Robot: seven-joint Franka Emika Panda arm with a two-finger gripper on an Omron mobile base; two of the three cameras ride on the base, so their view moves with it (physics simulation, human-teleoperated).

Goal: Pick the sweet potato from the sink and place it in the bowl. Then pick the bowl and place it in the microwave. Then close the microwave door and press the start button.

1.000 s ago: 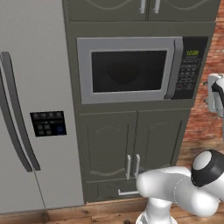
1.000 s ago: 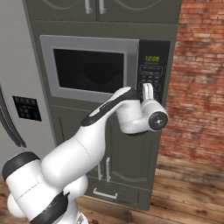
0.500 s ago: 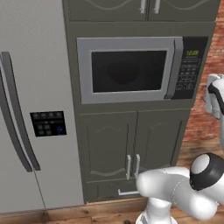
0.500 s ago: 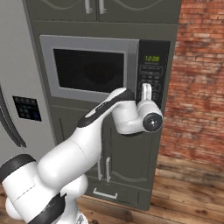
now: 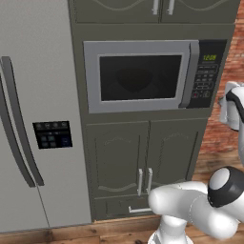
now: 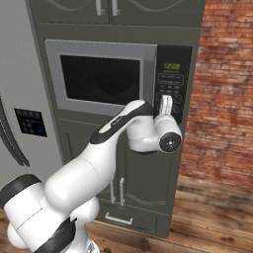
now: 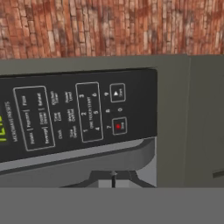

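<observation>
Closed tight and holding nothing, my end effector hovers just before the black keypad panel of the microwave, fingers pressed together into one blunt tip. I judge that this is deliberate: a single narrow point suits a small key better than two spread jaws.

The microwave door sits flush in its silver frame, its vertical handle next to the keypad, so the door step looks finished and only the start press remains. Through the dark glass I can make out a round shape, too dim to call it the bowl with any certainty; the sweet potato I cannot see at all.

My hand points forward and slightly upward at the panel in the right base view, wrist below and fingers above. The hand camera is rolled, so the keypad reads sideways: its long axis, upright in the room, runs across that picture, and the digits lie on their sides. Two framed keys stand at the panel's lower end, one with a pale triangle mark and one with a red dot. The triangle key I take for start, and its small lettering says so.

Brick wall flanks the cabinet on the keypad side, and the grey fridge stands on the other.
</observation>
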